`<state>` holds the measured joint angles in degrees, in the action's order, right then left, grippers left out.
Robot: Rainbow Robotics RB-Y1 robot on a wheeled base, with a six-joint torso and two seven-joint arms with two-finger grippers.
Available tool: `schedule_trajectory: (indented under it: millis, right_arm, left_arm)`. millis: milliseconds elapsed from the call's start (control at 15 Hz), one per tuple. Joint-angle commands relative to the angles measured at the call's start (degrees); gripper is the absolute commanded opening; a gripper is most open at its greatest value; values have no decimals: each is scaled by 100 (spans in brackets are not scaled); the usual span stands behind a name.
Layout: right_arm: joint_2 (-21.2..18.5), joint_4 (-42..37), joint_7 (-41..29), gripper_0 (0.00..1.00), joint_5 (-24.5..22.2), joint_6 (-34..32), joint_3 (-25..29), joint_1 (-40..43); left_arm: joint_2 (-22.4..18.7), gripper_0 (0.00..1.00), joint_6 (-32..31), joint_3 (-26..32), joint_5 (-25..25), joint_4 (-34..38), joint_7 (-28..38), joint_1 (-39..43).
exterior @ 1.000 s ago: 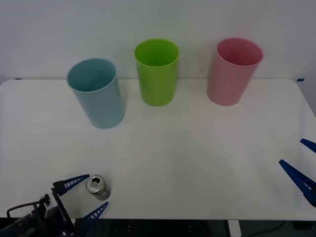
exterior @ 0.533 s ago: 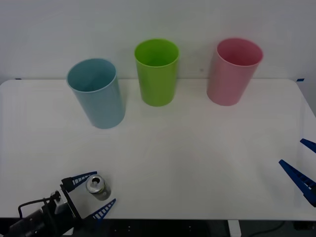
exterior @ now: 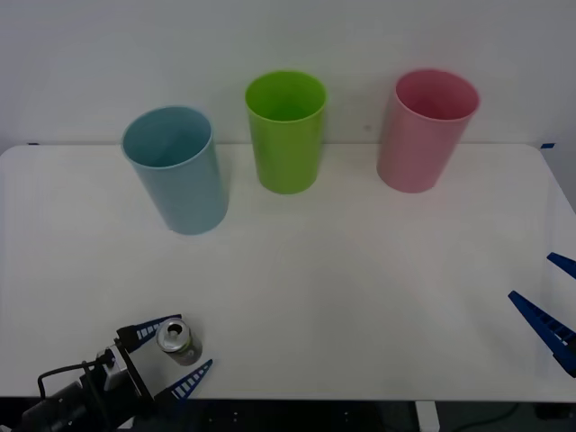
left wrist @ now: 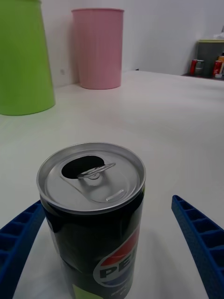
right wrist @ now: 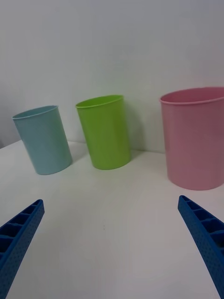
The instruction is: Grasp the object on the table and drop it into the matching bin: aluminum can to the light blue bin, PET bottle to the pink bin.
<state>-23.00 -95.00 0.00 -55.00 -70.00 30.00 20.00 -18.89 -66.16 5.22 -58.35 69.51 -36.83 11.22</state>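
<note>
In my left wrist view the can runs off the picture's edge, so its base is cut away, the end of its printed logo is hidden round the can's curve, and the can's side covers part of one finger of my left hand. The lime green bin is cropped at rim and side there. Small things on the far shelf are too small to make out. From the front, my right hand is cut off by the frame, and the desk loses its near edge behind my left arm. In my right wrist view the pink bin is clipped at one side.
</note>
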Motion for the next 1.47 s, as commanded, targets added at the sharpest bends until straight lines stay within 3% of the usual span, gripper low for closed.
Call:
schedule_trajectory:
  millis: [67, 200, 1133, 1467]
  right_arm:
    - [0, 0, 0, 100, 0, 0, 0, 0]
    - [0, 0, 0, 100, 0, 0, 0, 0]
    - [0, 0, 0, 100, 0, 0, 0, 0]
    - [0, 0, 0, 100, 0, 0, 0, 0]
  left_arm:
    - [0, 4, 24, -3, -1, -61, -9, -6]
    - [0, 0, 41, 6, -1, -61, -18, -6]
    - [0, 0, 121, 199, 430, 45, 70, -6]
    - [0, 0, 762, 208, 693, 563, 308, 21]
